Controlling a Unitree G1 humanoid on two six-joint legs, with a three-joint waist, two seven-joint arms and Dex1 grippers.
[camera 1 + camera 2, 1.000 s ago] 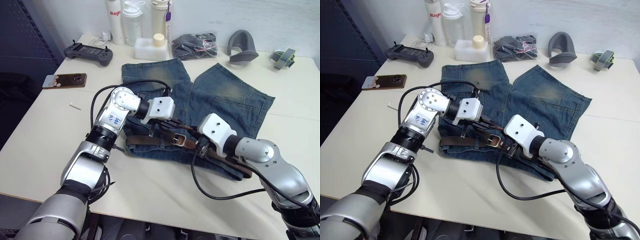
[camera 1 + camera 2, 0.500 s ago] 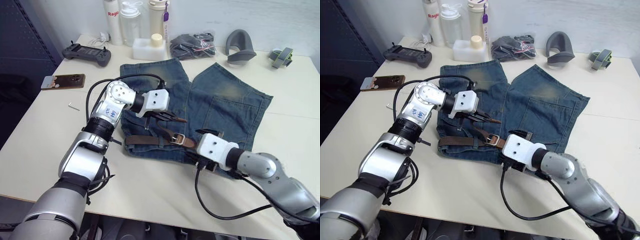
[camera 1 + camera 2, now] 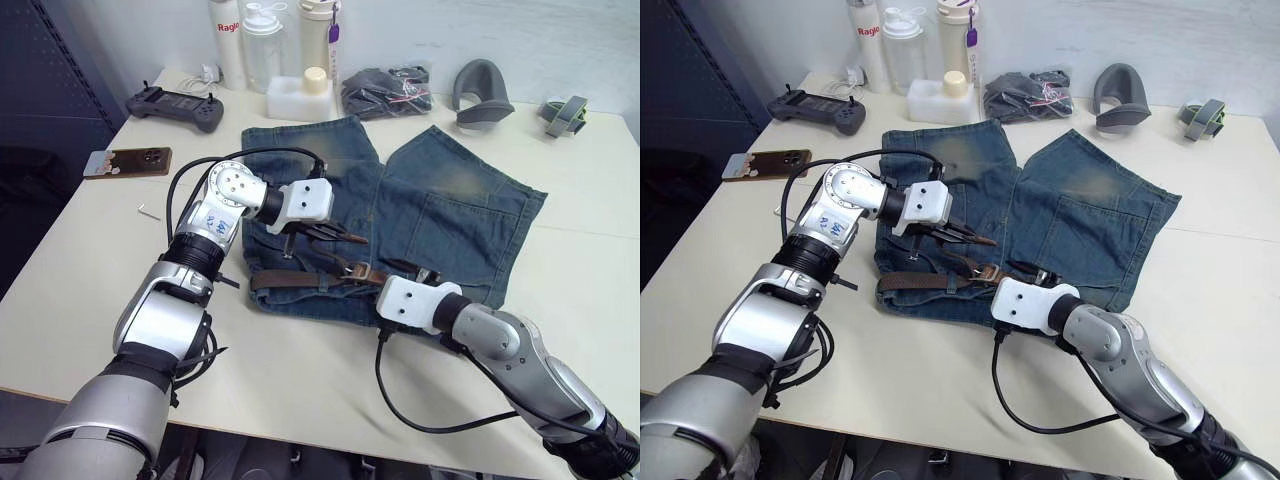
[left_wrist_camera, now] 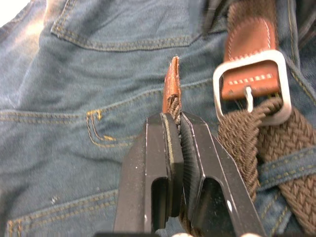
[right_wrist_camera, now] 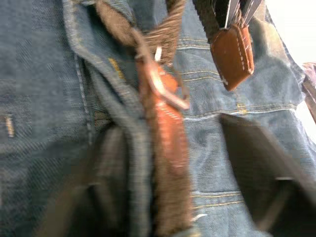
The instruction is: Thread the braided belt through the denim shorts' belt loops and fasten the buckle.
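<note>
Braided belt (image 4: 174,94) tip pinched in left tool (image 4: 174,129), beside buckle (image 4: 251,88).

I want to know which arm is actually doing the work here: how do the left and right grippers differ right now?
1. The left gripper is shut on the braided belt's leather tip; the right gripper is open and holds nothing.
2. The left gripper holds the tip up off the denim shorts; the right gripper's fingers straddle the belt strap by the buckle.
Both hover over the waistband, near the buckle.
</note>
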